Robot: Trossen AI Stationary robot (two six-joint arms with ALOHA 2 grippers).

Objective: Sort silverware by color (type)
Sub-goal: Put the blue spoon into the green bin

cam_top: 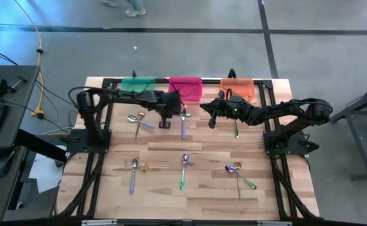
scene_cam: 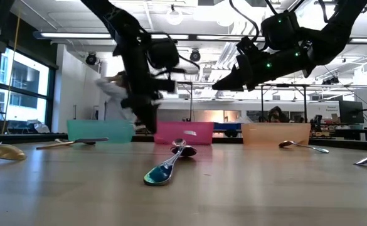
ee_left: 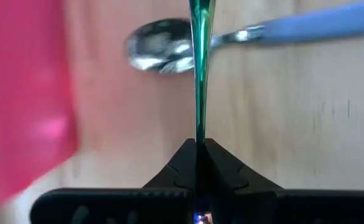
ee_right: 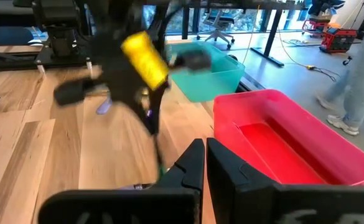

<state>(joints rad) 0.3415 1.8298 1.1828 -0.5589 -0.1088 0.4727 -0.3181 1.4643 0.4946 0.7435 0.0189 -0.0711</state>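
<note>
Left gripper (ee_left: 197, 163) pinches a green-handled spoon (ee_left: 200, 68), clear only at its wrist; right gripper (ee_right: 205, 163) nearly closed, empty. Overhead: three bins, teal (cam_top: 138, 85), pink (cam_top: 186, 87), orange (cam_top: 238, 88).

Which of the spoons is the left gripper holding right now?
The green-handled spoon, pinched by its handle in the left gripper near the pink bin. A lavender-handled spoon lies beneath it; all the others rest on the table.

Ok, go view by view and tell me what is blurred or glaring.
Left wrist view: pink bin and lavender-handled spoon soft, left gripper shut on the green-handled spoon. Right wrist view: left arm motion-smeared. Low view: ceiling strip lights glare, person blurred. High view: even, sharp.
</note>
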